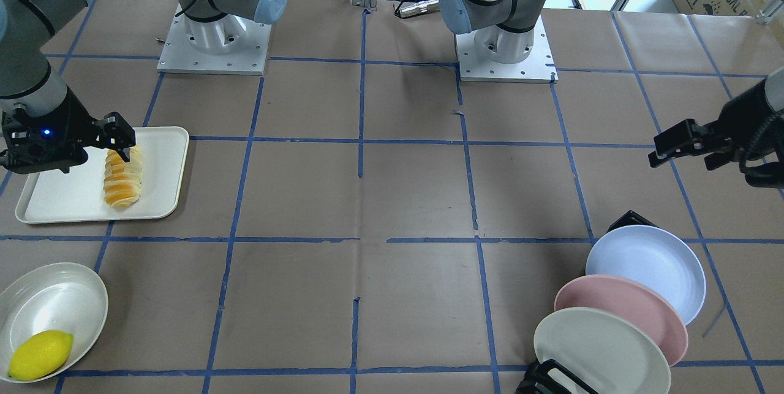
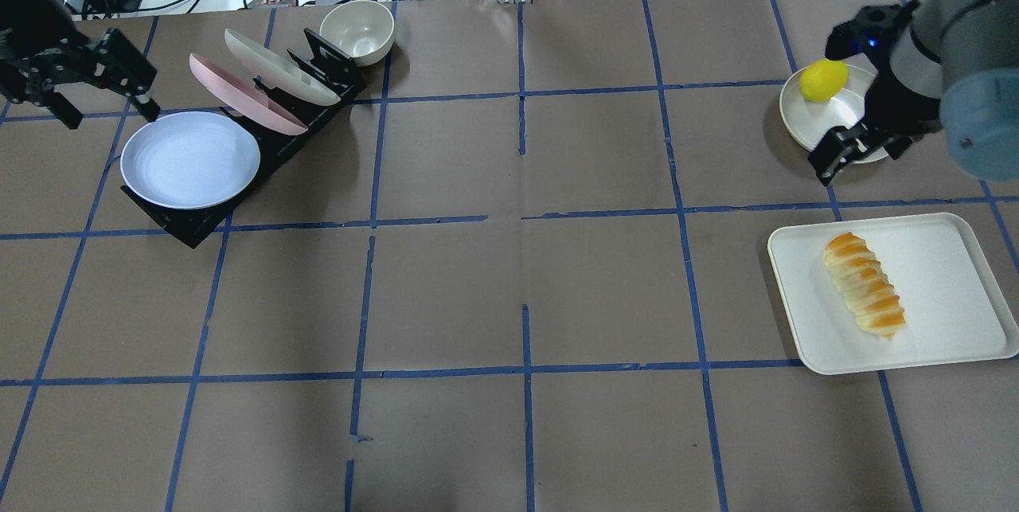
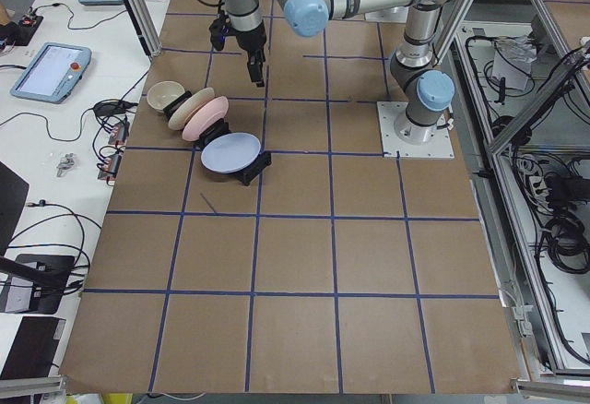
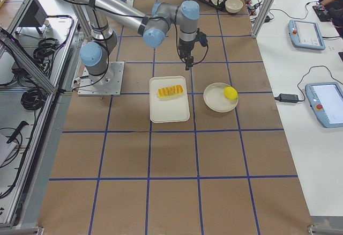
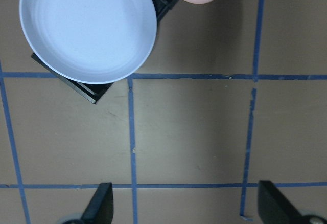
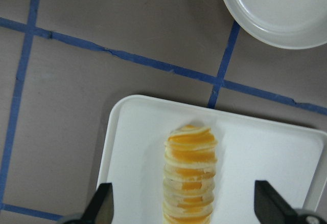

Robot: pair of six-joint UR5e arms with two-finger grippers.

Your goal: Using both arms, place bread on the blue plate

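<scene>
The bread lies on a white tray and also shows in the overhead view and the right wrist view. My right gripper hangs open above the tray's far end, over the bread's tip, not touching it; in the overhead view it sits between tray and lemon bowl. The blue plate leans in the front slot of a black rack and also shows in the left wrist view. My left gripper is open and empty, hovering beside the plate's outer edge.
A pink plate and a cream plate stand behind the blue one in the rack. A small cream bowl sits behind them. A lemon lies in a white bowl near the right gripper.
</scene>
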